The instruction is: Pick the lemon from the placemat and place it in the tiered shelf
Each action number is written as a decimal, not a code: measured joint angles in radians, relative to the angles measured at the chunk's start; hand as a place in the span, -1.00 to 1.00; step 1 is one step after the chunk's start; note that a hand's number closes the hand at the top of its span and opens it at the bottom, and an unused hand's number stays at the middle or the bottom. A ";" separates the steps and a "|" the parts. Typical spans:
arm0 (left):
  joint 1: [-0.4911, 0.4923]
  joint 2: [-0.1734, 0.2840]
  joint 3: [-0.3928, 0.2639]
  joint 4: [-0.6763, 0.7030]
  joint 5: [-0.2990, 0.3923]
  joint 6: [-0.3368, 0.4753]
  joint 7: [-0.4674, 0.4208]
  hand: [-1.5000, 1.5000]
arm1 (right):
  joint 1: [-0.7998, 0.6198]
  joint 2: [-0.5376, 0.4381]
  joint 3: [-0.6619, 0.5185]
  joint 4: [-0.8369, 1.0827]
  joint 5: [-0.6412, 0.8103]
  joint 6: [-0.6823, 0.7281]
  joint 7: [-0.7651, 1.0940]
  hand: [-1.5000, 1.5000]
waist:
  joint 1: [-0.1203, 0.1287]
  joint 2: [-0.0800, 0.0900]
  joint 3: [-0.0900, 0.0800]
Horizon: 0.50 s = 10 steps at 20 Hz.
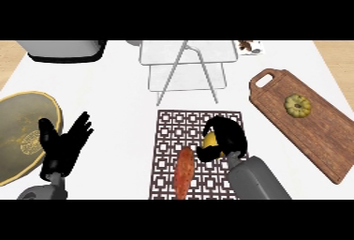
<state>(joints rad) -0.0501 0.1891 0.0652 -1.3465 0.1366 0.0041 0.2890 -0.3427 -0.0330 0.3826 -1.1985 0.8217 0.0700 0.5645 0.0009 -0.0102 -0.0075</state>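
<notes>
The right hand (pixel 223 137) is curled round the lemon (pixel 210 140) on the placemat (pixel 166 140), beside a sweet potato (pixel 184 171), so it should lift straight up before heading for the shelf (pixel 187 65), while the left hand (pixel 63 145) rests open.

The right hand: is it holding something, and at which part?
The right hand is curled round the lemon from above, over the placemat; only the lemon's left side shows.
</notes>
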 measured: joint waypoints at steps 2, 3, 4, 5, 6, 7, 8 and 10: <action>-0.014 -0.003 0.006 0.008 -0.001 0.003 0.001 0.00 | 0.000 0.006 0.019 0.004 -0.007 -0.031 -0.016 1.00 | 0.000 0.001 0.001; -0.008 -0.008 0.004 0.008 -0.003 0.002 -0.004 0.00 | 0.001 0.010 0.031 -0.011 -0.014 -0.026 -0.015 1.00 | 0.000 0.002 0.002; -0.013 -0.011 0.000 0.011 -0.008 0.003 -0.007 0.00 | -0.012 0.015 0.078 -0.001 -0.041 -0.052 0.004 1.00 | 0.006 0.005 0.004; -0.018 -0.008 -0.001 0.012 -0.007 -0.002 -0.003 0.00 | -0.035 0.019 0.119 0.015 -0.075 -0.075 0.020 1.00 | 0.012 0.007 0.005; -0.022 -0.010 -0.005 0.015 -0.012 -0.002 -0.007 0.00 | -0.064 0.022 0.162 0.024 -0.111 -0.093 0.042 1.00 | 0.019 0.009 0.006; -0.026 -0.010 -0.008 0.015 -0.011 -0.008 -0.004 0.00 | -0.086 0.024 0.211 0.023 -0.148 -0.108 0.067 1.00 | 0.026 0.010 0.007; -0.035 -0.010 -0.010 0.025 -0.011 -0.015 -0.010 0.00 | -0.123 0.026 0.250 0.021 -0.188 -0.113 0.098 1.00 | 0.036 0.013 0.007; -0.038 -0.013 -0.015 0.024 -0.015 -0.015 -0.010 0.00 | -0.190 0.029 0.337 0.016 -0.251 -0.147 0.154 1.00 | 0.046 0.014 0.008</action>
<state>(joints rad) -0.0885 0.1762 0.0500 -1.3220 0.1219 -0.0113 0.2788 -0.5328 -0.0041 0.7197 -1.1824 0.5705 -0.0769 0.7188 0.0465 0.0038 0.0000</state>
